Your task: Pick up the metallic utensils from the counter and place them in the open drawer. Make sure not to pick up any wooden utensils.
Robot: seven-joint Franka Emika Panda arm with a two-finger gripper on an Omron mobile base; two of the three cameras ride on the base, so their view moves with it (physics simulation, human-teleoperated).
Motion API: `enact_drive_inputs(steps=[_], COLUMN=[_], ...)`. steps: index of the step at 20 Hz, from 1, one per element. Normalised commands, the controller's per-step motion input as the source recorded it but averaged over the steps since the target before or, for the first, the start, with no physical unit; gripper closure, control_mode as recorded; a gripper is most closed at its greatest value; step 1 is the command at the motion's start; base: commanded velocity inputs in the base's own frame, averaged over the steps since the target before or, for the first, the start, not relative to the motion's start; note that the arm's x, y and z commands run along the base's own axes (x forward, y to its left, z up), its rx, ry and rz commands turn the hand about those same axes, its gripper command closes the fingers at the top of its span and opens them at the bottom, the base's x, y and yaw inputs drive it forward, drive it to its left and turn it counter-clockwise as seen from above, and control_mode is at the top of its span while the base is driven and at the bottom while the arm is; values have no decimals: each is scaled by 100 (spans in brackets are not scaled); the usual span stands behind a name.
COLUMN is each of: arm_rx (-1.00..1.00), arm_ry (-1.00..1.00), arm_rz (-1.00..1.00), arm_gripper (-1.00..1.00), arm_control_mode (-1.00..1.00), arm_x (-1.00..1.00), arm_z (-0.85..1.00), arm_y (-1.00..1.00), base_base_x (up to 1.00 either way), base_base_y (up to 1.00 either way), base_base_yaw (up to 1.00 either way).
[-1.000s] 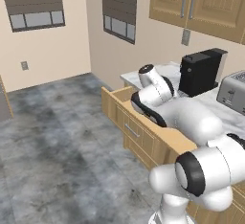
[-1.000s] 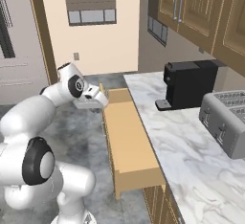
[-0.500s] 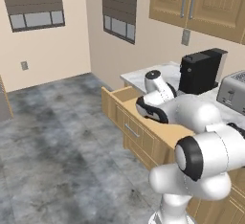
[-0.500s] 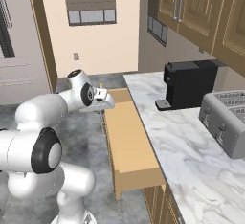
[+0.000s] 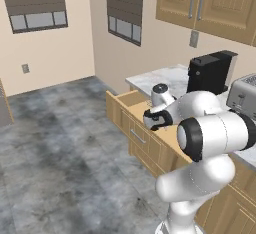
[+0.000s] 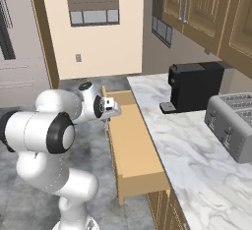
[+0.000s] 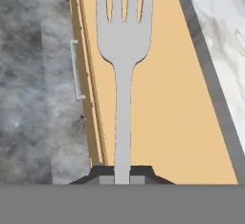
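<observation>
I am carrying the fork [image 7: 122,50] with my gripper [image 7: 122,173] clamped tight on its handle, tines pointing ahead over the open drawer [image 7: 162,122], so the placing step is in hand. Next, as I judge it, I should be lowering toward the bare tan floor, clear of the front panel, before letting go. The hand view is showing the fork itself (plain silver), while the right base view is showing the drawer [image 6: 135,145] jutting from the marbled counter [image 6: 197,145].
</observation>
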Motion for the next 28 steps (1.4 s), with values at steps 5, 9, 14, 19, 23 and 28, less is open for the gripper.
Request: enact_drive_inputs(steps=[5,9,14,19,23,28], arm_rx=[1,0,1,2,2,0], arm_ry=[0,1,7,18,7,11], arm_rz=[13,9,8,2,0,0], arm_gripper=[100,100,100,100,100,100], arm_control_mode=[-100,-100,-100,-100,-100,-100], arm_x=[25,26,28,12,0,0], arm_z=[-22,-22,-30,-44,-21,-12], arm_y=[-1,-9,-15,-1,3,14], base_base_x=[0,0,0,0,0,0], base_base_y=[0,0,0,0,0,0], base_base_yaw=[0,0,0,0,0,0])
